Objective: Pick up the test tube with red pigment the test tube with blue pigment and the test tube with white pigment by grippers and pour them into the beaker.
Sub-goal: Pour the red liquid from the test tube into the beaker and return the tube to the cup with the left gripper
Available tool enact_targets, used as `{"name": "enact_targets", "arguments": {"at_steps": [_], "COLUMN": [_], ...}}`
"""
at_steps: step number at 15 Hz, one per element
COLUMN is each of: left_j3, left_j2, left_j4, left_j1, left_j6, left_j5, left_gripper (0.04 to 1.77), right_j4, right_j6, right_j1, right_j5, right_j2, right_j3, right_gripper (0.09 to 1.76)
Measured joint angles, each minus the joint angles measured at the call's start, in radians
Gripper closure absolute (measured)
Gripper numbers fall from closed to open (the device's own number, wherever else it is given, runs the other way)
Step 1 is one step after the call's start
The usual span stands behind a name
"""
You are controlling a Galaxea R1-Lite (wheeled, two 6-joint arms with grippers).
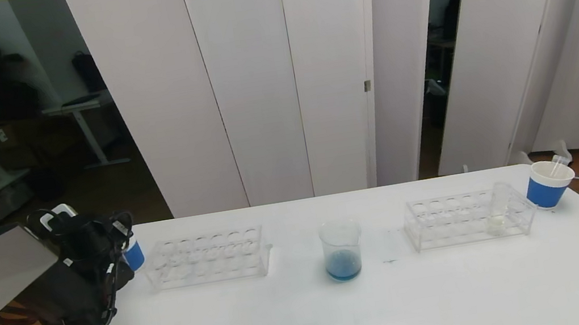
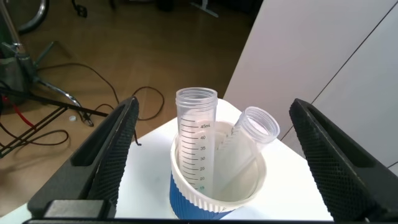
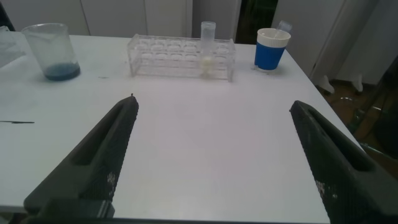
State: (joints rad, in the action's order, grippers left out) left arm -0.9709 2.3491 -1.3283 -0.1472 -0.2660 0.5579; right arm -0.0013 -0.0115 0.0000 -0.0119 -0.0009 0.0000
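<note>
Beaker (image 1: 343, 256) between two racks; cup (image 1: 548, 184) right of right rack (image 1: 470, 217)

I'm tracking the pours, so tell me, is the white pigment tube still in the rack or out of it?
In. The test tube with white pigment stands upright in the right-hand rack, its pale pigment at the bottom, unpoured.

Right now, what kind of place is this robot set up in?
Probably a mock chemistry bench in an office or lab room: a white table carries clear tube racks, a beaker with blue pigment at its bottom, and white partition panels stand behind.
</note>
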Motion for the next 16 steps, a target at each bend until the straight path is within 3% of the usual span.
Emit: {"name": "enact_targets", "arguments": {"at_steps": [3,8,12,16], "left_j3": [0.000,0.041,0.146,0.243], "left_j2": [-0.031,-0.167,-0.374,-0.624], "left_j4": [0.005,0.070,0.182,0.378], "left_j1": [0.004,0.016,0.027,0.064], "left_j6": [0.011,0.107,0.156,0.200], "left_j5": [-0.006,-0.040,-0.115,-0.136], "left_gripper": [0.08,0.08,0.08,0.08], "right_j4": [0.000,0.000,0.000,0.000], "right_j6": [0.000,0.000,0.000,0.000], "right_j1": [0.000,0.000,0.000,0.000], "right_j5": [0.000,0.000,0.000,0.000], "right_j2": [0.000,0.000,0.000,0.000], "right_j3": [0.000,0.000,0.000,0.000], "right_gripper": [0.10,0.10,0.10,0.10]}}
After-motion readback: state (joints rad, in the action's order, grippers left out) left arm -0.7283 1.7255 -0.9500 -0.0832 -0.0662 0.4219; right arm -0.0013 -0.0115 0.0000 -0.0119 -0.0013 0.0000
